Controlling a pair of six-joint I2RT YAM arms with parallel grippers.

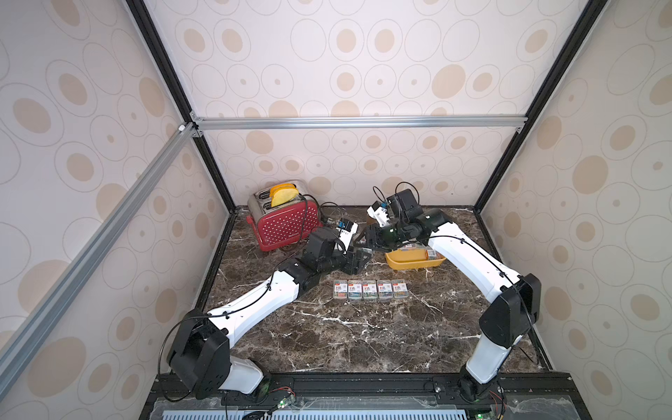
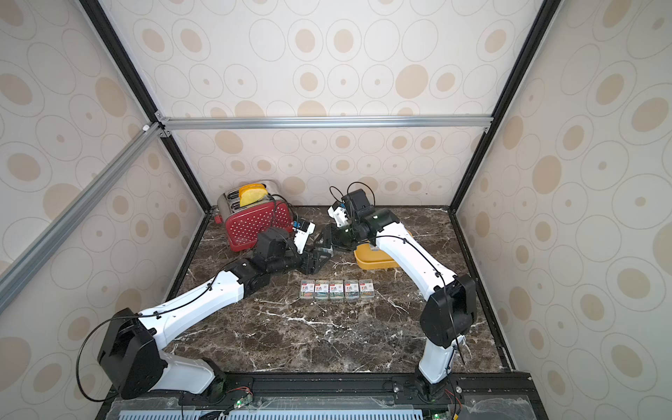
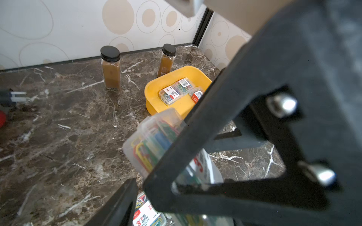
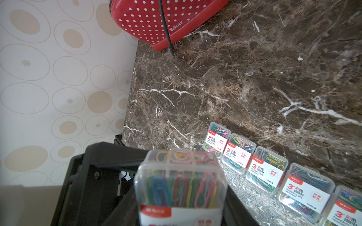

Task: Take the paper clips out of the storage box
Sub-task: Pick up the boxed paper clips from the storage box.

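The red dotted toaster (image 4: 156,21) carries the brand "Belinee" in white letters on its side. Each of the paper clip cases (image 4: 265,172) lying in a row bears a white label with a red corner, reading a large red "3", Chinese characters and "PAPER CLIPS" (the smaller print beneath is too fine to read). In the yellow storage box (image 3: 154,88), one case (image 3: 171,94) shows the same red "3"; another case (image 3: 184,83) shows a black-and-white printed code.

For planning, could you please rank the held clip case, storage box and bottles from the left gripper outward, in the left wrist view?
1. held clip case: at jaws.
2. storage box: just beyond.
3. bottles: farthest back; too close to call.
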